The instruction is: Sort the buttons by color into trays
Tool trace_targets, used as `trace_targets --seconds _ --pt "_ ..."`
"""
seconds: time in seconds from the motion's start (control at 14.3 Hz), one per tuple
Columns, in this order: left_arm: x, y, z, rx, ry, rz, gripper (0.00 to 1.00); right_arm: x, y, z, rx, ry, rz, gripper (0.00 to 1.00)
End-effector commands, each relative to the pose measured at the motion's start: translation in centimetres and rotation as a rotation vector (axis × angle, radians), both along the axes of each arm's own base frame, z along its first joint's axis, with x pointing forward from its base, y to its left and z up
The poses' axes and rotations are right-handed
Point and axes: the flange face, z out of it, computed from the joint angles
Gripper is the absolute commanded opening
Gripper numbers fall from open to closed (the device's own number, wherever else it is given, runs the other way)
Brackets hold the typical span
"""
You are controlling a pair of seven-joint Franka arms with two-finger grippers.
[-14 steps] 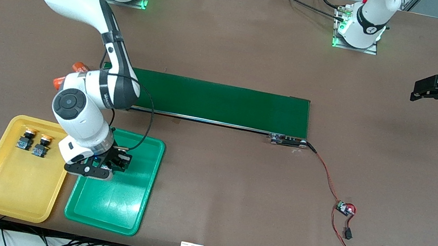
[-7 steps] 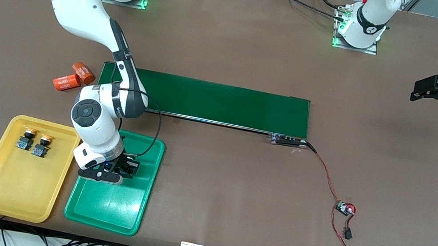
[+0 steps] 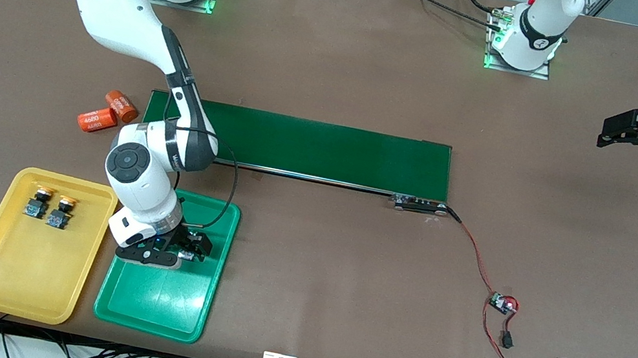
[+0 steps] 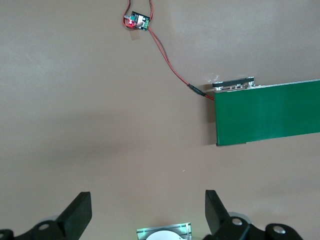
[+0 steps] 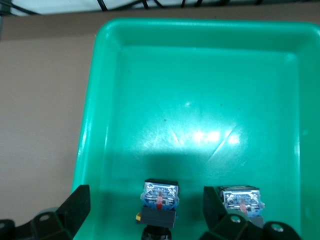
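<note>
Step in hand: release of a green-cap button into the green tray [image 3: 159, 302]. The right end effector [image 5: 145, 210] hangs low over this tray, jaws spread and released. One button [image 5: 160, 202] lies between the jaws, bluish-grey base showing; a second button [image 5: 242, 200] lies just beside one finger [image 5: 220, 210]. Two yellow-orange buttons [image 3: 50, 206] rest in the yellow tray [image 3: 22, 278]. All four appear sorted.

Next move, by judgement: lift straight up, clear of both buttons.

Both trays are shallow glossy plastic with rounded corners. Button bodies are black and boxy.

The left end effector [image 4: 147, 215] waits, jaws released and empty, over the bare brown table [image 4: 100, 125] near the matte green conveyor belt [image 4: 267, 112].
</note>
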Motion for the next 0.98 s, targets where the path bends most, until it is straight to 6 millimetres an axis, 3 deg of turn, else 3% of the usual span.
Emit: trace_targets --seconds 0.0,0.07,0.21,0.49,0.91 --pt "0.4 0.1 0.4 -0.005 -0.008 -0.016 1.0 -1.1 -1.4 4.9 -0.006 -0.002 -0.004 1.0" --pt "0.4 0.1 0.4 -0.005 -0.008 -0.015 1.0 -1.5 -2.4 6.7 -0.016 0.02 -0.01 1.0" --pt "0.4 0.2 0.4 -0.005 -0.008 -0.015 1.0 -2.5 -2.2 10.5 -0.029 0.068 -0.008 1.0" --pt "0.4 0.2 0.4 -0.004 -0.008 -0.013 1.0 -5.5 -4.3 19.8 -0.055 0.147 -0.027 1.0" --pt "0.4 0.3 0.4 -0.006 -0.008 -0.012 1.0 -11.8 -12.9 31.3 -0.105 0.254 -0.03 1.0"
